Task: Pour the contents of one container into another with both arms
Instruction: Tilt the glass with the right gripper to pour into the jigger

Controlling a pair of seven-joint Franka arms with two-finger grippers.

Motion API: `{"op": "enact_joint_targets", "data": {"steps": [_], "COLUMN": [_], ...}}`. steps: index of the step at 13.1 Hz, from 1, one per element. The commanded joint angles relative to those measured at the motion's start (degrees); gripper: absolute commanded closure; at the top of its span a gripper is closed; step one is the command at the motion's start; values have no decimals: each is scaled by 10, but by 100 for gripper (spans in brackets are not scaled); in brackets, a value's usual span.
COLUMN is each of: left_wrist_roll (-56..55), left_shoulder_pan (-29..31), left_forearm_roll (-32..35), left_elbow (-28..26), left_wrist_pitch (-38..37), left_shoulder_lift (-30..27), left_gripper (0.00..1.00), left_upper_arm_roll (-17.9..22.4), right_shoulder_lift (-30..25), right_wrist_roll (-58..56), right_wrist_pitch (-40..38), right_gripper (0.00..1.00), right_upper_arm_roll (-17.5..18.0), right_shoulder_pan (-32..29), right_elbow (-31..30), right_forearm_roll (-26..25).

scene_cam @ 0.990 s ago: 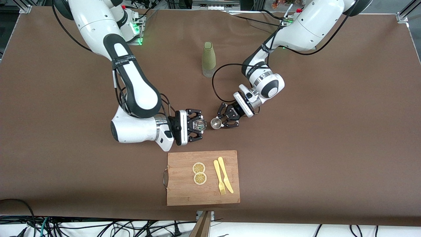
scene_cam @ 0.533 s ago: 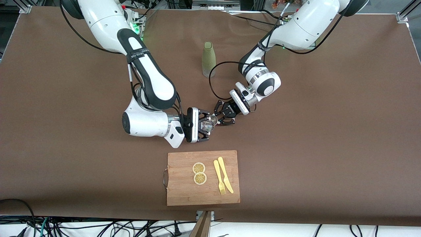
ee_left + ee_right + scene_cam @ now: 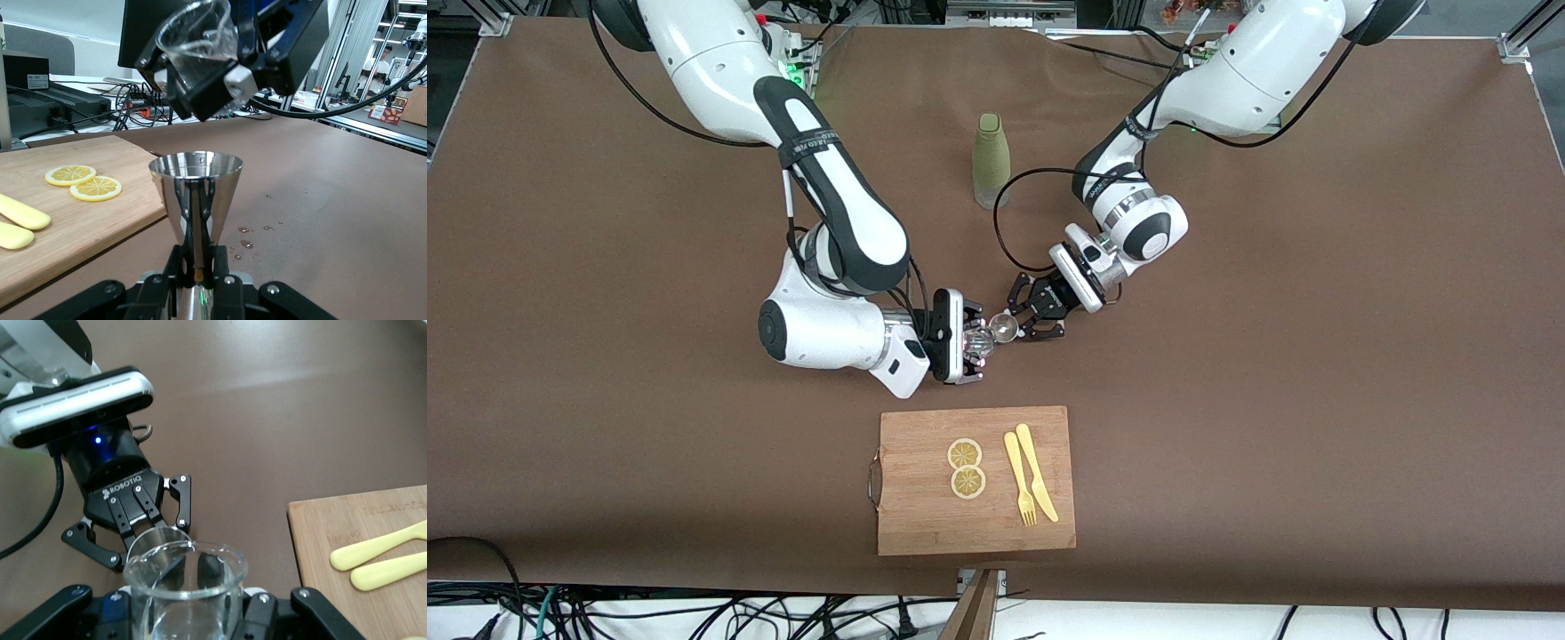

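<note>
My right arm (image 3: 827, 196) reaches in from its end of the table, and my right gripper (image 3: 971, 342) is clamped on a clear glass beaker (image 3: 982, 339), partly tilted over the brown table (image 3: 1316, 356); in the right wrist view the beaker (image 3: 185, 590) fills the foreground between my fingers. Its lip is still clear above the rim of a steel jigger (image 3: 1007, 328) — the small metal measuring cup that my left gripper (image 3: 1024, 318) holds, jaws closed on its narrow waist. In the left wrist view the jigger (image 3: 195, 193) stands upright, with the tilted beaker (image 3: 197, 37) just above its mouth and a few water drops (image 3: 250, 241) on the table beside it. My left arm (image 3: 1227, 80) comes in from its own end. Nearer the front camera lies a wooden cutting board (image 3: 925, 524) with two lemon slices (image 3: 966, 468) and a yellow fork (image 3: 1019, 480) and knife (image 3: 1037, 473); a green bottle (image 3: 991, 160) stands nearer the bases.
</note>
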Motion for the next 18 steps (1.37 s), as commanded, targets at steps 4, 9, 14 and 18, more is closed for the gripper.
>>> {"op": "enact_joint_targets", "data": {"steps": [4, 9, 14, 18], "left_wrist_roll": [257, 304, 339, 339], "left_shoulder_pan": [7, 4, 2, 3], "left_forearm_roll": [-147, -199, -223, -225], "left_elbow": [12, 15, 15, 15], "left_wrist_pitch": [4, 5, 4, 4], "left_shoulder_lift": [14, 15, 15, 15], "left_gripper": [100, 100, 100, 100], "left_upper_arm_roll": [-16, -16, -16, -16], "right_shoulder_lift": [-56, -56, -55, -55], "right_wrist_roll": [10, 67, 95, 96], "right_wrist_pitch": [5, 38, 60, 63], "right_gripper": [91, 91, 91, 91], "right_upper_arm_roll": [-2, -2, -2, -2], "right_shoulder_pan": [13, 32, 44, 50], "right_elbow": [-67, -66, -65, -65], "right_forearm_roll": [-34, -103, -144, -160]}}
